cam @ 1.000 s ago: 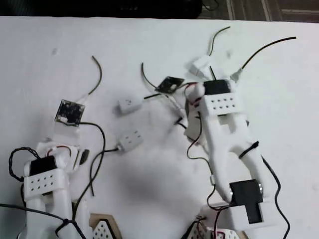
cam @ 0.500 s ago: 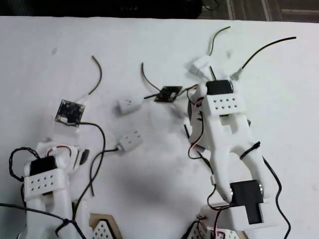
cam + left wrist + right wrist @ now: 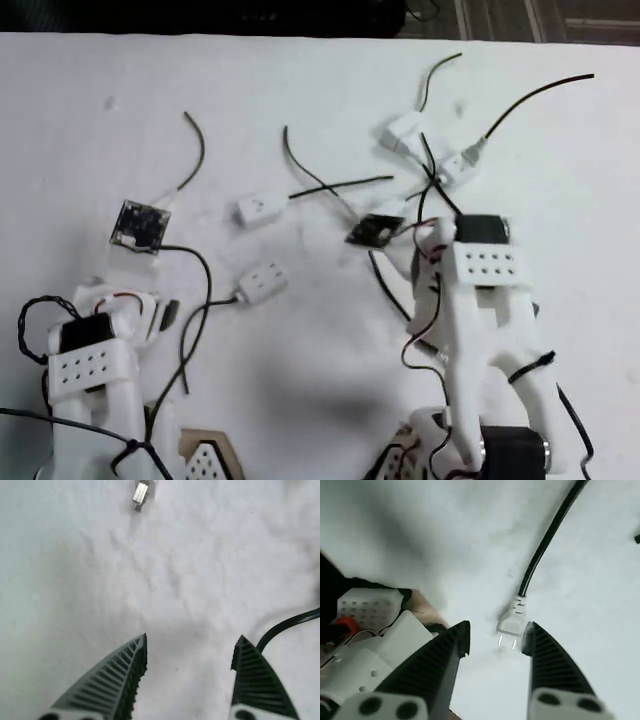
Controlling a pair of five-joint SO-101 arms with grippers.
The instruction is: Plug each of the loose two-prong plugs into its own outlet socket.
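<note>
Plug (image 3: 511,622) lies on the tabletop (image 3: 600,580) between the right claw's (image 3: 496,630) spread fingers, close to one finger, its black cord (image 3: 547,540) trailing away from that claw. Left claw (image 3: 192,642) is spread too, above the tabletop

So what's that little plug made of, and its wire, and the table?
The plug looks like smooth white moulded plastic, and its two prongs glint like bare metal. The wire is black and bends in a soft curve, so probably a rubbery coating. The table is white with faint wrinkles, so likely a cloth or paper cover; which one is hard to tell.
</note>
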